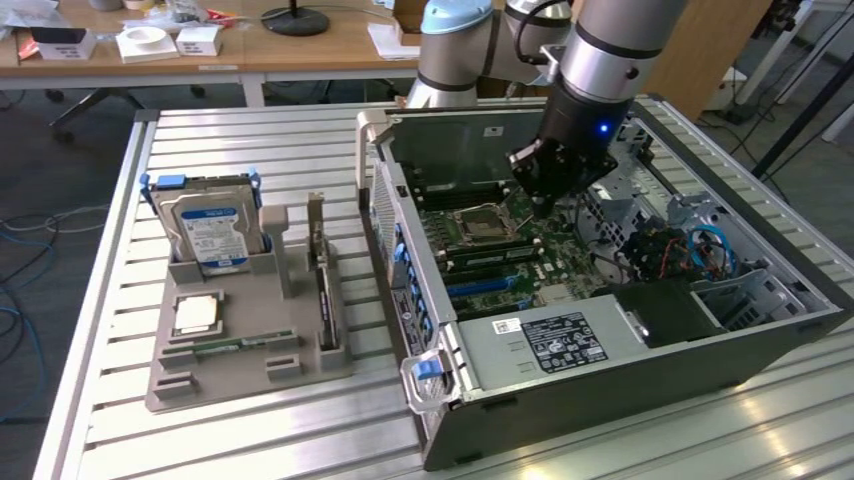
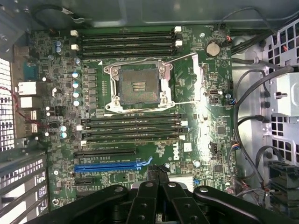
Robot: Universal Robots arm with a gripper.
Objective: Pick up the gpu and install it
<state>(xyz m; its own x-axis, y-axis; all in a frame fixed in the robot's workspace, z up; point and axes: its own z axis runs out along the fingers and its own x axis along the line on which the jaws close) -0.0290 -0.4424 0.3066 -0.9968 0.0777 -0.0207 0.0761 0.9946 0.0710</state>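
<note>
The tabletop (image 1: 200, 130) is ribbed, satin metal; the grey parts stand (image 1: 247, 365) looks matt plastic; the case (image 1: 641, 380) is dark matt metal.

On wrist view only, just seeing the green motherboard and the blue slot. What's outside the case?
Observer: A grey plastic parts tray sits on the slatted metal table, to the exterior view's left of the open black computer case.
Operator: Anything on it?
Observer: A blue-labelled hard drive stands upright at the tray's end farther from the exterior camera.
Operator: Any card there?
Observer: A thin dark board stands on edge along the tray's side nearest the case. I cannot confirm it is the GPU.
</note>
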